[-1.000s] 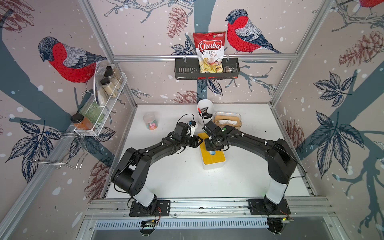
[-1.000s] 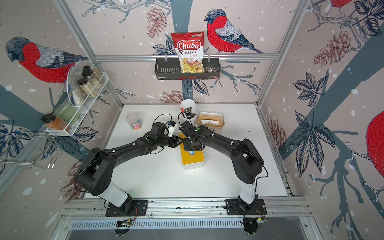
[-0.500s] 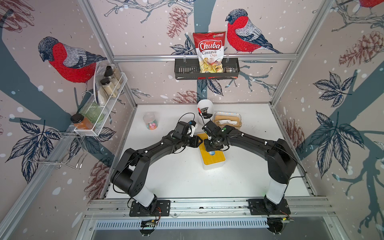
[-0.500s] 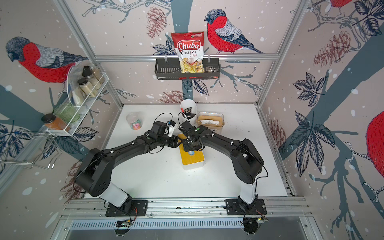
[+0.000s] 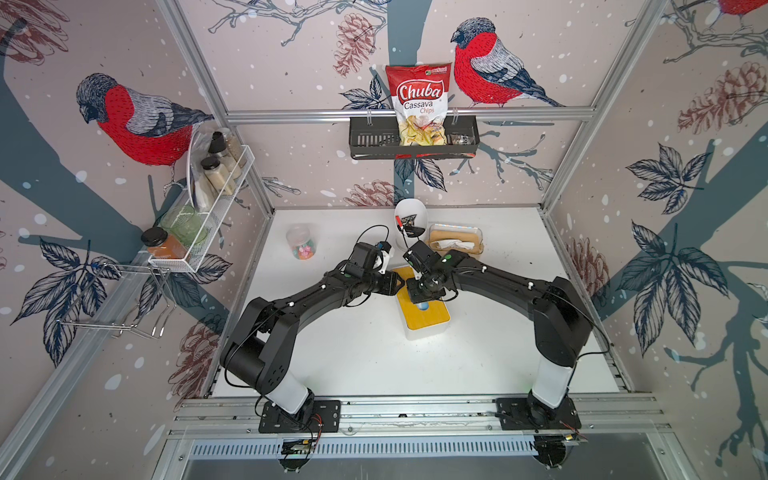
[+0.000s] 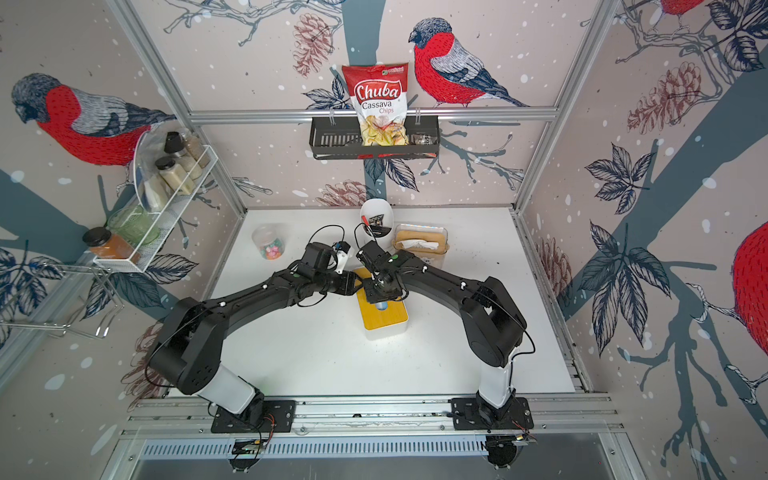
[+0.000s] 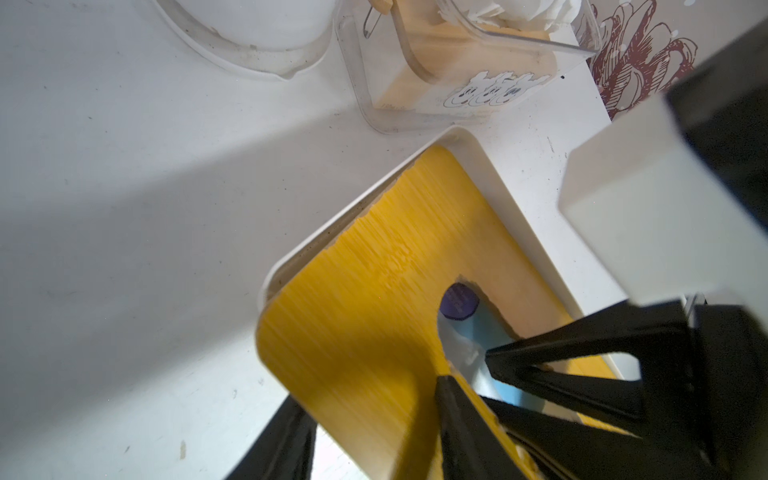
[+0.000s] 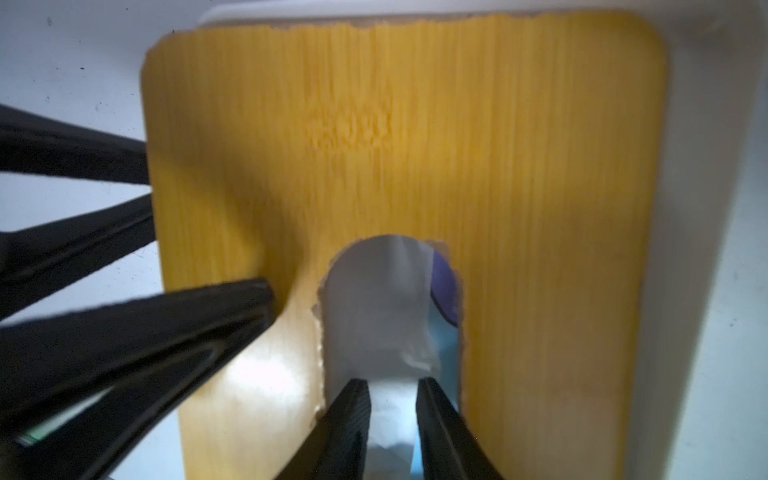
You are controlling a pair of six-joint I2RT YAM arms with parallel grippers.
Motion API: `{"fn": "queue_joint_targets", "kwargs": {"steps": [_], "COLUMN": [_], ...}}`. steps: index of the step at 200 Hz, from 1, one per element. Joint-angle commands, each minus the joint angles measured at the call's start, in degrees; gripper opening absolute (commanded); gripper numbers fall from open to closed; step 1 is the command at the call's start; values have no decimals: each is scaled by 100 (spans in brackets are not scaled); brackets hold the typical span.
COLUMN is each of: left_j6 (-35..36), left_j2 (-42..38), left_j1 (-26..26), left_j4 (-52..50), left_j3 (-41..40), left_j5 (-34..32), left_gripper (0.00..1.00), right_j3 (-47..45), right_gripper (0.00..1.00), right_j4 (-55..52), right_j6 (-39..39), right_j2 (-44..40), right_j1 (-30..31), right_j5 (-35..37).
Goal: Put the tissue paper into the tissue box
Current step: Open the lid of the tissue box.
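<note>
The tissue (image 8: 390, 316) lies beneath the slot (image 8: 444, 332) of the box's (image 5: 428, 331) yellow lid (image 5: 434, 318), near the table's (image 5: 353, 357) middle. The right pincer (image 8: 392, 386) stands open over it, directly above the slot. The left pincer (image 7: 370, 399) stands apart, straddling the lid's left edge.

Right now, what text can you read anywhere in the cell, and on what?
"Chuba": red-and-white snack bag in the black wall basket.
"Cassava Chips": same bag, under the brand.
Green logo at the bag's top: too small to read.
Purple patch in the yellow-lidded white tissue box's slot: blurred, unreadable.
</note>
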Motion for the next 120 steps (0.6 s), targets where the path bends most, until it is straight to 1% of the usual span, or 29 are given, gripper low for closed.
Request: {"fn": "queue_joint_targets", "kwargs": {"steps": [1,51,68,80,120], "left_j6": [27,-89,-164,-208,-262], "left_j2": [-44,-155,-186,-204,-404], "left_j1": [-26,-26,-25,-18,-9], "left_j4": [80,117,139,120,129], "left_j3": [68,191,225,253,263], "left_j5": [118,151,182,150,-9], "left_gripper": [50,54,56,57,60], "right_j3": [43,66,58,58,83], "right_gripper": [5,4,2,0,0], "right_j4": [253,243,241,243,269], "right_j6": [-288,-396,-419,-423,-449], "right_j2": [26,0,-9,-9,-68], "right_j1": [35,114,128,135,146], "right_j5": [-327,-332,-324,-320,-375]}}
